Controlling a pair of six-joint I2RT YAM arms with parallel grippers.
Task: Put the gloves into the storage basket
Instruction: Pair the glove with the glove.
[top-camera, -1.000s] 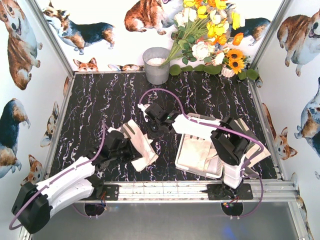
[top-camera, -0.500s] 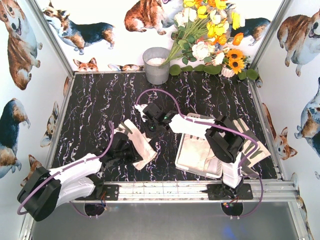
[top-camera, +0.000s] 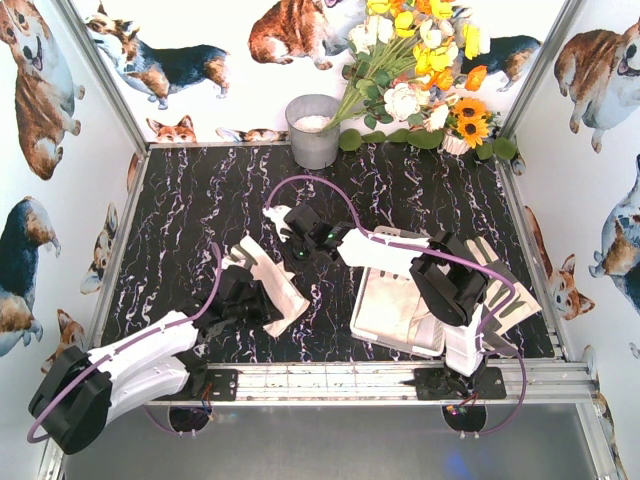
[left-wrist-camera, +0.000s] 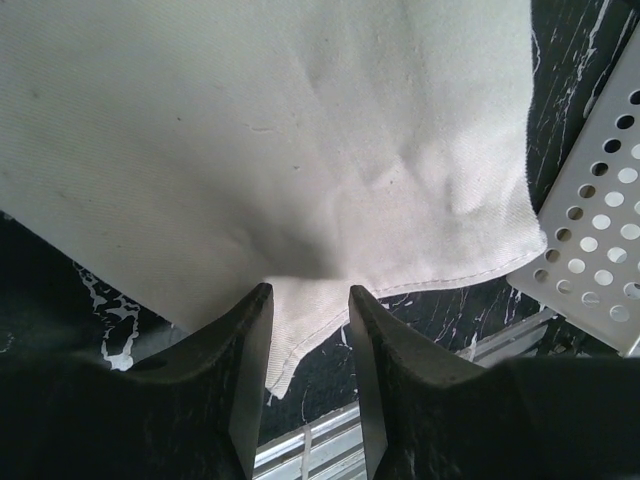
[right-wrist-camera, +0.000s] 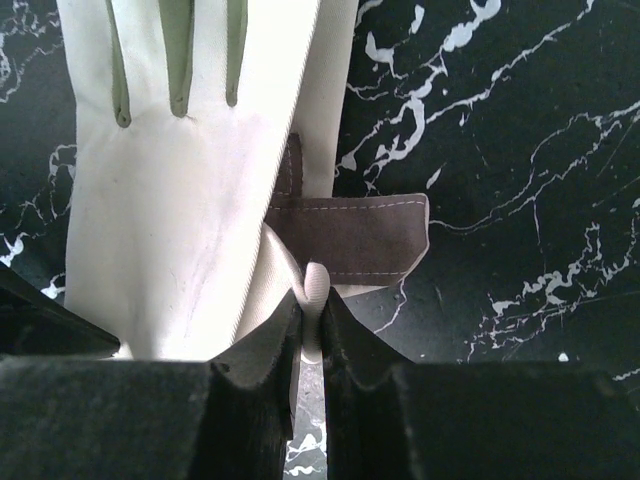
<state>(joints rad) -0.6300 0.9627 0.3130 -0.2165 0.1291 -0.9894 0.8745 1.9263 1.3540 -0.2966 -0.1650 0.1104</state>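
Observation:
A cream-white glove (top-camera: 272, 282) lies on the black marble table left of the white storage basket (top-camera: 366, 318). My right gripper (top-camera: 292, 238) is shut on a pinched fold at its edge; in the right wrist view (right-wrist-camera: 314, 318) the glove (right-wrist-camera: 170, 200) and its brown patch (right-wrist-camera: 350, 238) stretch away from the fingers. My left gripper (top-camera: 258, 300) is at the glove's near end; its jaws stand apart in the left wrist view (left-wrist-camera: 310, 300), with a corner of the glove (left-wrist-camera: 290, 150) hanging between the tips. More gloves (top-camera: 395, 305) lie in the basket.
Another glove (top-camera: 515, 295) lies right of the basket, partly under my right arm. The basket's perforated side (left-wrist-camera: 600, 240) is close to my left gripper. A grey metal bucket (top-camera: 313, 130) and flowers (top-camera: 420, 80) stand at the back. A metal rail (top-camera: 340, 380) runs along the near edge.
My right gripper has moved a little left and away, dragging the glove with it. The glove's near end has pulled away from the rail. My left arm has shifted slightly at the glove's near end.

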